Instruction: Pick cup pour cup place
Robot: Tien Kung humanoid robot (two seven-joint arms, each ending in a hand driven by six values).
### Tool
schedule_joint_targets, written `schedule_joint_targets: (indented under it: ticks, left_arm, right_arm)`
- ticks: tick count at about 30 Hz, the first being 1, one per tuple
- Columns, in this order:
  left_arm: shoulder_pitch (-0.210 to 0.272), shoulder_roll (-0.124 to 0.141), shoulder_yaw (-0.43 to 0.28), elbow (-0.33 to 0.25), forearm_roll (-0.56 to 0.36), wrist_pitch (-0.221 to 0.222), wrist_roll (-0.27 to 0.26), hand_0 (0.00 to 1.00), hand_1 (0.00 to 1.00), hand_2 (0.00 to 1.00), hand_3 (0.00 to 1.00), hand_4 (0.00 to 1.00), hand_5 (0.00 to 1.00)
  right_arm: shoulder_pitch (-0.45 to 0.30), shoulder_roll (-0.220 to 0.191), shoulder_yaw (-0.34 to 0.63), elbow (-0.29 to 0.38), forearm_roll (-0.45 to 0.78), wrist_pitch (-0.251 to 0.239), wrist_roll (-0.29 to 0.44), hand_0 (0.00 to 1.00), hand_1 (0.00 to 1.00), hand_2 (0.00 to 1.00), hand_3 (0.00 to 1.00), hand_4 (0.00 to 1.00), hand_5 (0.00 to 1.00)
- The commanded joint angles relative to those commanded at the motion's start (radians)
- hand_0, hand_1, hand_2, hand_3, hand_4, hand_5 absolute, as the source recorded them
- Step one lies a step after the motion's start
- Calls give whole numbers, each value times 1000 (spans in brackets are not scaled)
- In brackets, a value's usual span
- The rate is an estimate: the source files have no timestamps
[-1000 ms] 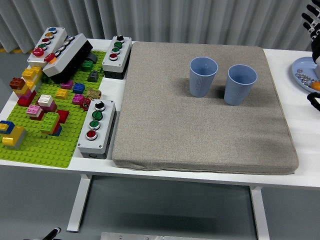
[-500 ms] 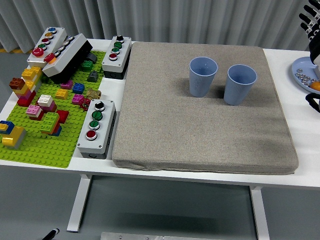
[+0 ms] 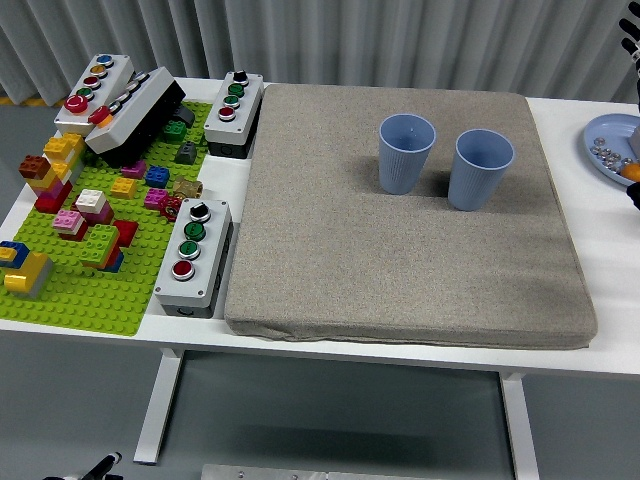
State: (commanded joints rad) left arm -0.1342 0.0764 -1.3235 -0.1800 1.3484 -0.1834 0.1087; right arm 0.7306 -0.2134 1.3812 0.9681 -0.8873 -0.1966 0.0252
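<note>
Two light blue ribbed cups stand upright, side by side, on the far part of a grey mat (image 3: 400, 250). The left cup (image 3: 406, 152) and the right cup (image 3: 481, 168) are a small gap apart, and both look empty from here. My right hand (image 3: 635, 40) shows only as dark fingertips at the picture's right edge, well to the right of the cups; its fingers are spread and hold nothing. A small dark sliver at the bottom left edge (image 3: 100, 467) may be my left hand.
A blue plate (image 3: 603, 150) with small metal pieces and an orange item sits right of the mat. Left of the mat are button boxes (image 3: 194, 253) (image 3: 233, 110) (image 3: 120, 95) and a green baseplate (image 3: 80, 290) with several bricks.
My right hand has drawn back to the right, so less of it shows at the edge. The cups have not moved.
</note>
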Motion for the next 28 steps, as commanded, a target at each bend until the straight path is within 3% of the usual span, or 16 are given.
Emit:
schedule_joint_targets:
  ticks: [28]
  left_arm:
    - [14,1,41,0,-32,-2,-1,820,853,915,798,600,998]
  right_arm:
    - [3,7,-19,1,4,2,-3,949,831,836,814,712,998]
